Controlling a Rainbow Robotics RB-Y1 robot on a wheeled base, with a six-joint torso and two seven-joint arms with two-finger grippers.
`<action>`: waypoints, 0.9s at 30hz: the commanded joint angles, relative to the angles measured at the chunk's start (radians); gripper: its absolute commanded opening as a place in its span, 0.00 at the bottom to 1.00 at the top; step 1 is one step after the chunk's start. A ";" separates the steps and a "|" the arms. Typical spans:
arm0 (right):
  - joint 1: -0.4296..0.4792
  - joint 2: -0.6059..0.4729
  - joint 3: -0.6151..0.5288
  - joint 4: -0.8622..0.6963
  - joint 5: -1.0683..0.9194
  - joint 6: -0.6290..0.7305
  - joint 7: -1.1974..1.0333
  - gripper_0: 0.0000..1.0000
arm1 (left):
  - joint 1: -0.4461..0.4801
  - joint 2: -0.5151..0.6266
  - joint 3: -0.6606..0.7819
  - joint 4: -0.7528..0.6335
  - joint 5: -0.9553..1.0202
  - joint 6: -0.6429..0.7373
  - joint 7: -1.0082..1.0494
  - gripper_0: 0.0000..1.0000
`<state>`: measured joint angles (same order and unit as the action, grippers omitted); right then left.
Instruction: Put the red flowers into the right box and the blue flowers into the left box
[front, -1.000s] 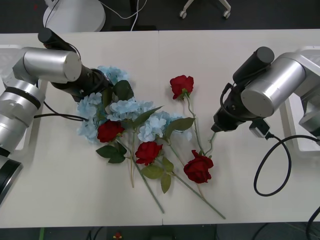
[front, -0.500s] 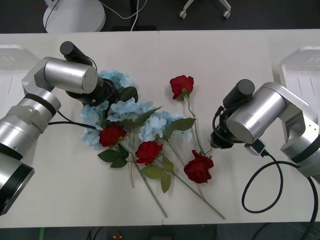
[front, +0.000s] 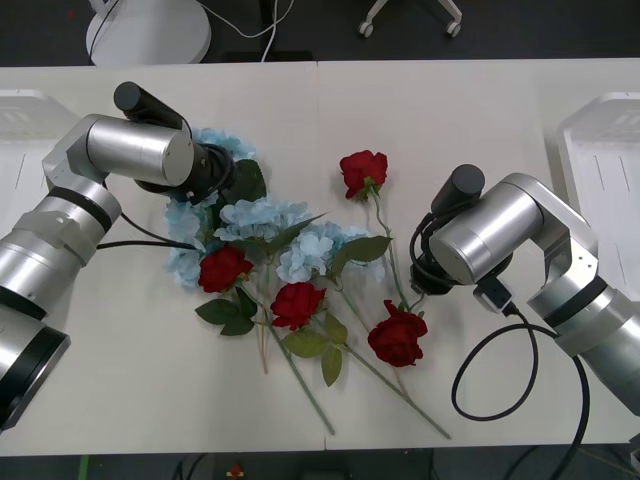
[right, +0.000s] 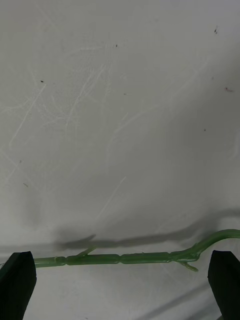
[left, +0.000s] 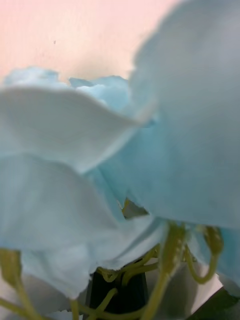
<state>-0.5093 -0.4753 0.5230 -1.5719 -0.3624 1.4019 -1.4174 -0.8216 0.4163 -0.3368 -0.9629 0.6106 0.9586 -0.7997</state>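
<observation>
Several red flowers lie mid-table: one rose (front: 363, 170) at the back and three (front: 222, 267) (front: 297, 303) (front: 397, 335) nearer the front. The blue flowers (front: 260, 215) are heaped left of centre. My left gripper (front: 222, 172) is buried in the back of that heap. In the left wrist view, pale petals (left: 75, 130) crowd around a dark block (left: 116, 295) at the bottom centre that looks like the fingers closed among thin stems. My right gripper (right: 121, 257) is open, straddling a green rose stem (right: 125, 258) on the tabletop, just right of the front rose. The left box (front: 20, 130) and the right box (front: 605, 165) sit at the table's two ends.
Long stems and leaves (front: 330, 365) fan out toward the front edge. A black cable (front: 500, 380) loops on the table under my right arm. Chair and stand bases (front: 150, 30) stand beyond the far edge.
My right arm has swung left and lower, and the right box is now uncovered. My left arm pushed right into the blue heap, then its gripper closed.
</observation>
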 joint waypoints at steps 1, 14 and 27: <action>0.003 0.033 -0.028 -0.002 0.013 -0.007 0.012 1.00 | -0.040 0.024 0.067 -0.083 0.000 -0.012 -0.038 0.00; 0.011 0.073 -0.035 0.027 0.037 -0.009 0.012 1.00 | -0.040 0.062 0.237 -0.283 0.037 -0.014 -0.136 0.00; 0.049 0.078 -0.037 0.027 0.069 -0.017 0.012 1.00 | -0.011 0.081 0.309 -0.324 0.139 -0.014 -0.317 0.00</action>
<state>-0.4873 -0.4273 0.5069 -1.5365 -0.3062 1.3918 -1.4174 -0.8213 0.4564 -0.0737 -1.2555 0.7096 0.9583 -1.1636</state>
